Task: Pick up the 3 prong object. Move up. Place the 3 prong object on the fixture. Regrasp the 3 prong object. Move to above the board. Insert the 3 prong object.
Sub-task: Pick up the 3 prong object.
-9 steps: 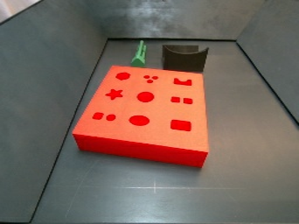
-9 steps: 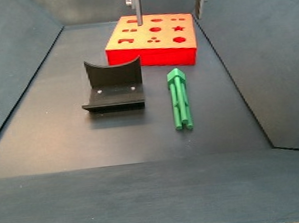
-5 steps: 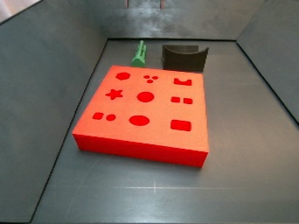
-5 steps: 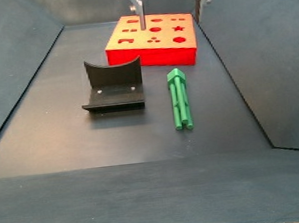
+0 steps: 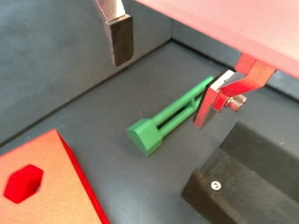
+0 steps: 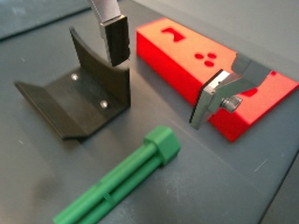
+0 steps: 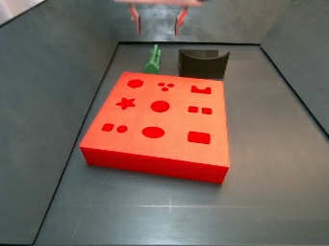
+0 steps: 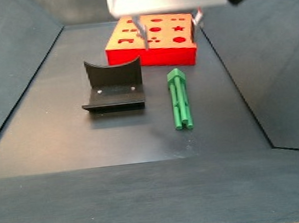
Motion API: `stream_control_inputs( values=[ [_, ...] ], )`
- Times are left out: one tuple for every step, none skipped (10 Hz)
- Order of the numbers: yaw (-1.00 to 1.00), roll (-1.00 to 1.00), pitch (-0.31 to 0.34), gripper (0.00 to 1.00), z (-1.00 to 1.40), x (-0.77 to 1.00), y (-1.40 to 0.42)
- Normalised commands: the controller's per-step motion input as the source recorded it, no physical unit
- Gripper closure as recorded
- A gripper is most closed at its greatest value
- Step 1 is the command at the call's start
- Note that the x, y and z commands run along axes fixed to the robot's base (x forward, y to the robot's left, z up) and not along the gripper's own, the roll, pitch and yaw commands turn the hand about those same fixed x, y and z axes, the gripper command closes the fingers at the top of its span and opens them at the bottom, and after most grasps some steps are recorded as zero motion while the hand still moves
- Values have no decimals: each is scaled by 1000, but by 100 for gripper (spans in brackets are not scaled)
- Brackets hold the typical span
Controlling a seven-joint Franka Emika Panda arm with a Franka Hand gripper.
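Tool [image 6: 163,79] spread wide, empty, hanging above floor between fixture [image 6: 76,96] and board [image 6: 205,66]. 3 prong object [image 8: 178,97] flat on floor at frame centre, right of fixture [image 8: 112,85], near board [image 8: 156,40].

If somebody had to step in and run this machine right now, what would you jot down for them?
Gripper: open, empty, up in the air above the floor near the far end of the board.
3 prong object: lying flat on the floor beside the fixture, untouched.
Fixture: standing on the floor, nothing resting in it.
Board: flat on the floor, no piece in any cutout.
Done: nothing yet.
Left: pick up the green piece, set it on the fixture, regrasp, carry it above the board, insert.
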Motion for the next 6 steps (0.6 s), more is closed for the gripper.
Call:
stream_control_inputs(
  values=[
    [-6, 0, -11, 0, -1000, -237, 209],
    [0, 0, -14, 0, -1000, -237, 211],
    [-31, 0, -31, 0, -1000, -466, 231],
    [-97, 0, -69, 0, -1000, -614, 143],
    [-154, 0, -163, 0, -803, -609, 0],
    [51, 71, -67, 0, 0, -129, -111]
  ],
)
